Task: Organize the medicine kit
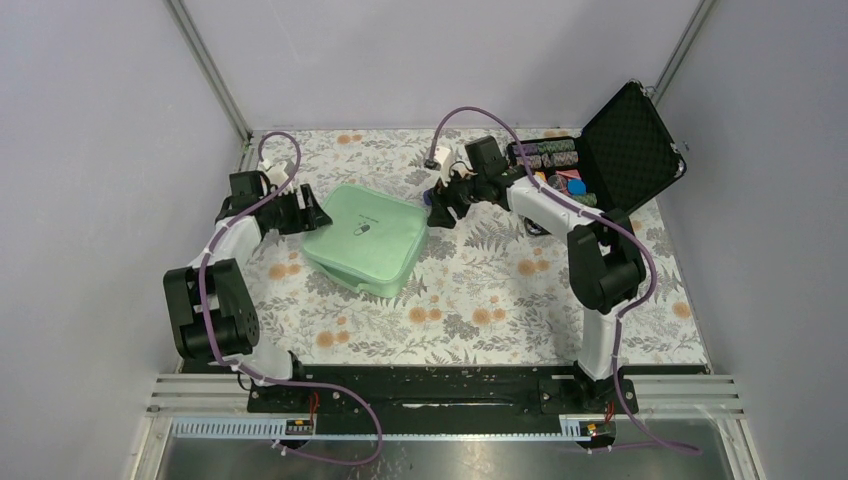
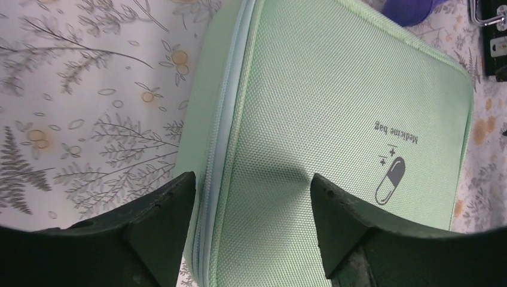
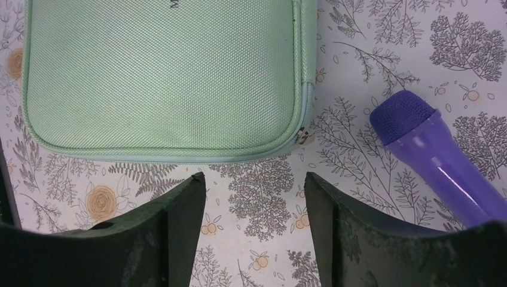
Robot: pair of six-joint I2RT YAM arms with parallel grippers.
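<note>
The medicine kit (image 1: 365, 238) lies zipped shut on the flowered tablecloth, a mint-green fabric case with a pill logo on its lid. My left gripper (image 1: 310, 213) is at the kit's left edge. In the left wrist view it (image 2: 252, 179) stands open above the zipper seam, one finger over the cloth side and the other over the lid (image 2: 335, 107). My right gripper (image 1: 438, 207) is at the kit's back right corner. In the right wrist view it (image 3: 255, 177) is open over bare tablecloth, just short of the kit's edge (image 3: 161, 72), with nothing between its fingers.
A purple toy microphone (image 3: 418, 149) lies on the cloth just behind my right gripper. A black foam-lined case (image 1: 625, 140) stands open at the back right, holding colourful pieces. Grey walls and metal posts close in the table.
</note>
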